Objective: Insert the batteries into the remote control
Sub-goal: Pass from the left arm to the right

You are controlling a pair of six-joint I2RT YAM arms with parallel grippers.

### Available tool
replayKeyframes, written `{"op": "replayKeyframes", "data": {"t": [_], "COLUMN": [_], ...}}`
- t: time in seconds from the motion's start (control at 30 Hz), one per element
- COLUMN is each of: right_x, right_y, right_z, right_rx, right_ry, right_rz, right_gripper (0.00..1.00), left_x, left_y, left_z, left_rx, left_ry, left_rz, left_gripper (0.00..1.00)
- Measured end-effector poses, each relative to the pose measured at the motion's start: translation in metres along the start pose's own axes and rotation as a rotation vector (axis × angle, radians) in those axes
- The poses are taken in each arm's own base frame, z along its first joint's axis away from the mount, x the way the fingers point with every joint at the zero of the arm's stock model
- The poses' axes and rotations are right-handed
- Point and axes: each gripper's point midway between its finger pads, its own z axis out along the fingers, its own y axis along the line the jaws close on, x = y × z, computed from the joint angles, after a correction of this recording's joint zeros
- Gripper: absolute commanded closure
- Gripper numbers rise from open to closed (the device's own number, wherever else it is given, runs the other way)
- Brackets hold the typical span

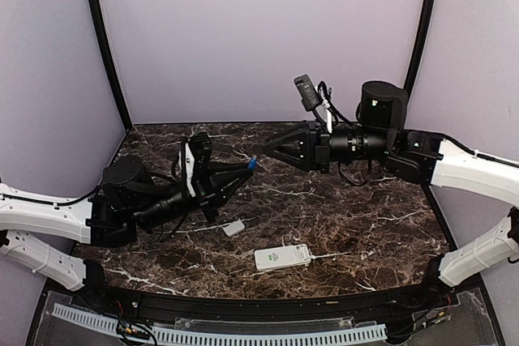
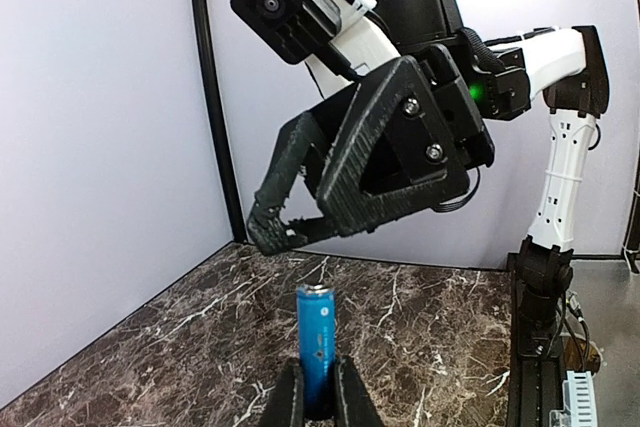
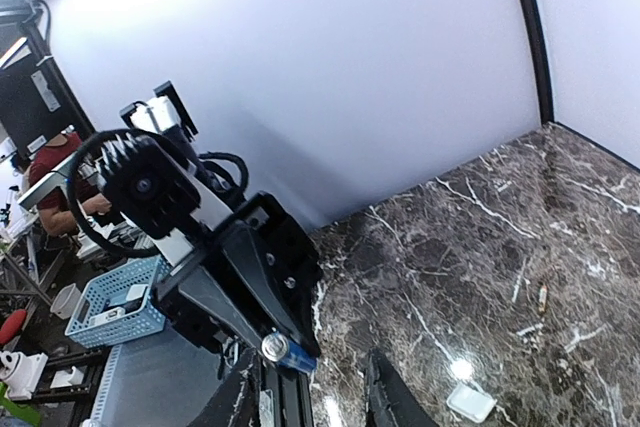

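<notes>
Upright blue battery [image 2: 317,342] clamped in left gripper [image 2: 318,379], raised above table [image 1: 365,224]. Jaws of right gripper [image 1: 261,149] held partly open, empty, just short of battery tip. White remote [image 1: 282,258] laid flat near front edge

The left arm [image 1: 40,220] and the right arm [image 1: 478,174] are each wearing glossy white link covers joined by black cylindrical joint housings [image 1: 381,104]. Thin black cables [image 1: 57,199] are running along the white links. The left gripper [image 1: 245,169] and the right gripper [image 2: 270,232] are showing matte black, ribbed, triangular open-frame fingers. Two silver screw heads [image 2: 411,105] are sitting in the right gripper's side plate. A black wrist camera [image 2: 275,7] is riding on a white bracket [image 2: 352,35], and a green indicator light [image 2: 472,92] is glowing on the black housing behind it.
</notes>
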Motion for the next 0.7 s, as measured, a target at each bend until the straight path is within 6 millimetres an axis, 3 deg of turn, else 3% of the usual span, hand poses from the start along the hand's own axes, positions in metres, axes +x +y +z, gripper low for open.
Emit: {"op": "replayKeyframes", "data": {"t": [0.2, 0.37, 0.7], "right_x": [-0.006, 0.003, 0.023], "right_y": [0.015, 0.018, 0.014], "right_z": [0.001, 0.003, 0.005], "right_rx": [-0.081, -0.11, -0.106], "right_ry": [-0.042, -0.034, 0.001], "right_rz": [-0.052, -0.063, -0.062], "right_gripper": [0.71, 0.68, 0.69], "left_x": [0.005, 0.013, 0.003], "left_y": [-0.01, -0.016, -0.017], "left_z": [0.008, 0.013, 0.013], "left_rx": [0.037, 0.058, 0.068], "left_ry": [-0.015, -0.006, -0.043], "left_rz": [0.019, 0.001, -0.043], "left_gripper": [0.97, 0.97, 0.97]}}
